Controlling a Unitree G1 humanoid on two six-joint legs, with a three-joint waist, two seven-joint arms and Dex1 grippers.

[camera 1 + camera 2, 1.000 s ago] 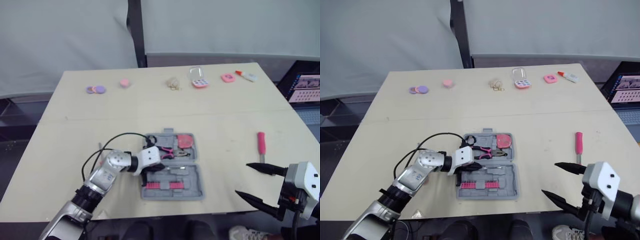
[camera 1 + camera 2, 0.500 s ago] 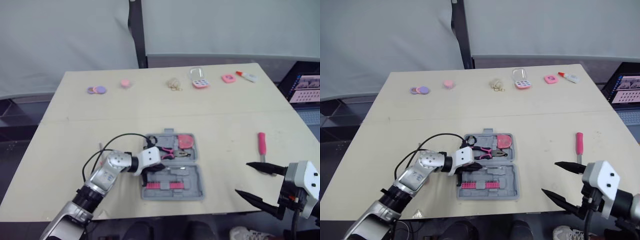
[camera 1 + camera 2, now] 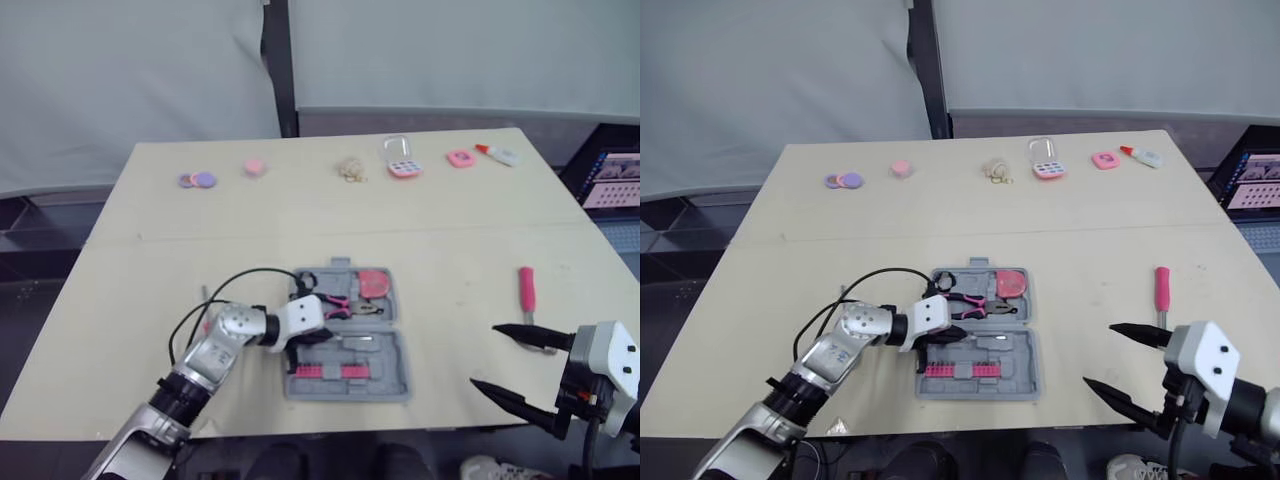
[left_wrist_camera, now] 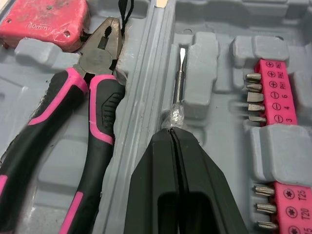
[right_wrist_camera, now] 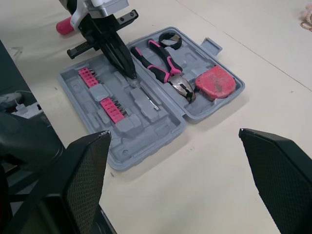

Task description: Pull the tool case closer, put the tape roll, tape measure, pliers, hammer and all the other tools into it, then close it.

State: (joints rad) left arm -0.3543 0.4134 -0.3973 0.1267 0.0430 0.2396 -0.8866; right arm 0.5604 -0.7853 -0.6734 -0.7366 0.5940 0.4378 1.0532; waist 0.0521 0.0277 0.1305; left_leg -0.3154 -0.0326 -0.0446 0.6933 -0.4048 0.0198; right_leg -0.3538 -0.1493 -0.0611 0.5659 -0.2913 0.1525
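The grey tool case (image 3: 392,360) lies open near the table's front edge. Its far half holds pink-handled pliers (image 4: 87,122), a red tape measure (image 3: 373,283) and a black tape roll (image 5: 169,39). The near half holds pink bit strips (image 4: 275,92) and a small screwdriver (image 4: 178,87) in its slot. My left gripper (image 4: 171,131) is shut, its tips at the screwdriver's clear handle end. My right gripper (image 3: 483,355) hangs open at the front right, away from the case. A red-handled hammer (image 3: 524,287) lies on the table beyond it. A pink-handled tool (image 5: 63,25) lies left of the case, partly hidden by my left arm.
Along the table's far edge lie purple discs (image 3: 195,180), a pink disc (image 3: 254,166), a small keyring (image 3: 349,169), a pink box (image 3: 401,165), a pink square (image 3: 460,158) and a glue tube (image 3: 497,153). A laptop (image 3: 612,180) stands off the right side.
The head camera has shifted slightly. Neither gripper nor any tool has visibly moved.
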